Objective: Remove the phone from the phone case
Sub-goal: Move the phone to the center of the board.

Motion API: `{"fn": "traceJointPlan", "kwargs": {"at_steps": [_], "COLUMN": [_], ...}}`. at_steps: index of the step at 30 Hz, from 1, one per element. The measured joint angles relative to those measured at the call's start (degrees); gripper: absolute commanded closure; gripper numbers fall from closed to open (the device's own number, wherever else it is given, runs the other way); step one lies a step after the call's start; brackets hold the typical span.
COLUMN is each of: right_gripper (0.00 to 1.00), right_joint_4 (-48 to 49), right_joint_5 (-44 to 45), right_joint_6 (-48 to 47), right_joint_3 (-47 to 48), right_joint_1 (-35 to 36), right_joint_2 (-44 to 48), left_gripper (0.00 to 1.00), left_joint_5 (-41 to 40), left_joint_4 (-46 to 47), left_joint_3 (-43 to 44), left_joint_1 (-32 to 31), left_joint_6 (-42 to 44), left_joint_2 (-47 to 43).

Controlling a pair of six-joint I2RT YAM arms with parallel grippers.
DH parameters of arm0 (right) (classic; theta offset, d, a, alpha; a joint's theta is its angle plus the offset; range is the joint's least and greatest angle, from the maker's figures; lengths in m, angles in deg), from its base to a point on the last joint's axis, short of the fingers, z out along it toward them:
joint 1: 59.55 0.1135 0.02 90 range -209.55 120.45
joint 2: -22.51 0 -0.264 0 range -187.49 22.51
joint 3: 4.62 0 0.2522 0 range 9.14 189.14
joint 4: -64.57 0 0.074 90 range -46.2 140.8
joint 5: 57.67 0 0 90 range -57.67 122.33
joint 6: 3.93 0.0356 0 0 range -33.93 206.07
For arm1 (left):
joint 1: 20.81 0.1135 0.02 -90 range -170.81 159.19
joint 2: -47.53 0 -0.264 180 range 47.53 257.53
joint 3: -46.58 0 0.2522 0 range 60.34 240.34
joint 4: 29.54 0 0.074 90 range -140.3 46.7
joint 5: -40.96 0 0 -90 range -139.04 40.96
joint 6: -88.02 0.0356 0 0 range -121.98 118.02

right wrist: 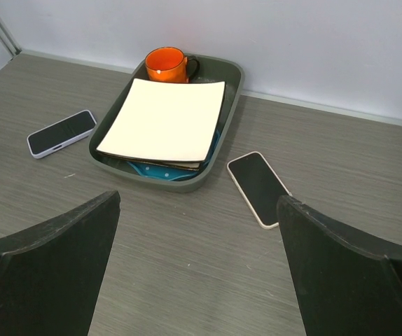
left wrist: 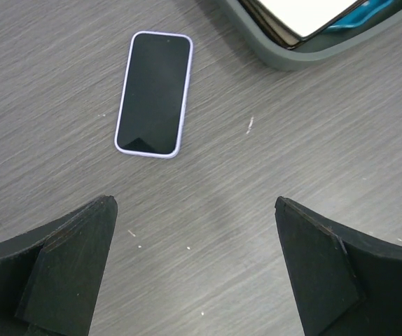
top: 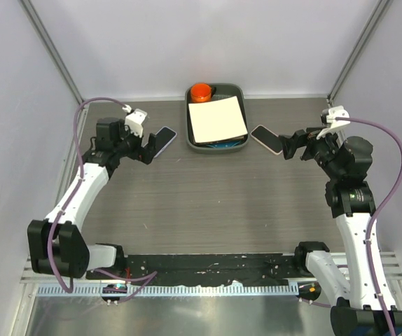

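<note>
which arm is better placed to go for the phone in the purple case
Left. The left gripper hovers open right beside the phone in the purple case, which lies flat left of the tray. The right gripper is across the tray, nearer the phone in the pale case.

The grey-green plastic tray [left wrist: 306, 56] is cut off by the top edge of the left wrist view; only one corner shows. Inside it, a white square sheet [right wrist: 166, 119] covers most of a teal item [right wrist: 155, 171], possibly a book; its type cannot be determined. In the top view, the left gripper [top: 148, 149] hides the near corner of the lilac-cased black phone [top: 166, 138].
</note>
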Motion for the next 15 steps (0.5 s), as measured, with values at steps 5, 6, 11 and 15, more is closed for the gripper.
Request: {"fn": "traceJointPlan", "kwargs": {"at_steps": [5, 6, 11, 15], "right_gripper": [0.00, 0.00, 0.00, 0.00], "right_joint_4": [0.28, 0.33, 0.74, 0.81], "right_joint_5": [-1.18, -1.38, -2.03, -2.43], "right_joint_6": [-0.20, -0.22, -0.63, -1.03], "right_joint_3": [-0.26, -0.28, -0.94, -1.09], "right_joint_1": [0.00, 0.00, 0.00, 0.00], "right_joint_2": [0.02, 0.02, 0.02, 0.02], "left_gripper": [0.00, 0.00, 0.00, 0.00], "left_joint_5": [-2.45, -3.04, -4.87, -6.29], "left_joint_4": [2.43, 2.93, 3.58, 3.85], "left_joint_3": [0.09, 0.13, 2.71, 6.82], "left_joint_1": [-1.05, -1.25, -1.53, -1.55], "left_joint_6": [3.37, 4.09, 7.15, 8.83], "left_joint_2": [6.84, 8.61, 17.16, 23.50]}}
